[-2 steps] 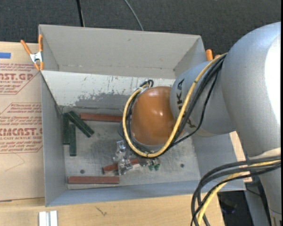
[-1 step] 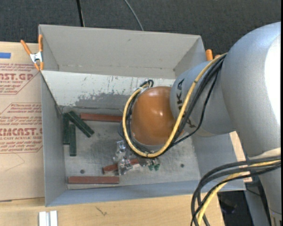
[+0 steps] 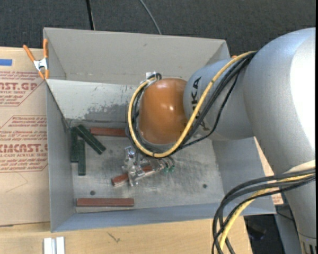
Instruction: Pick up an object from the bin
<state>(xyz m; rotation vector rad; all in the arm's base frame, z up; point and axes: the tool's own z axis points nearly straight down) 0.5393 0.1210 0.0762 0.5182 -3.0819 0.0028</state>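
The short reddish-brown block [image 3: 119, 180] lies mid-floor, toward the front of the bin [image 3: 58, 189], just beside my claw [image 3: 133, 169]; whether the claw is open or closed I cannot tell. I should centre over the block and straddle its narrow width before closing, I judge. One block; two long brown bars, the back bar [image 3: 108, 132] and the front bar [image 3: 105, 202]; dark green bars [image 3: 77, 148], two or perhaps three, crossing at left.

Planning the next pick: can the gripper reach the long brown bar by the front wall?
Probably: nothing covers the brown bar and the gripper is near it, but the front wall close beside it leaves little room to grasp.
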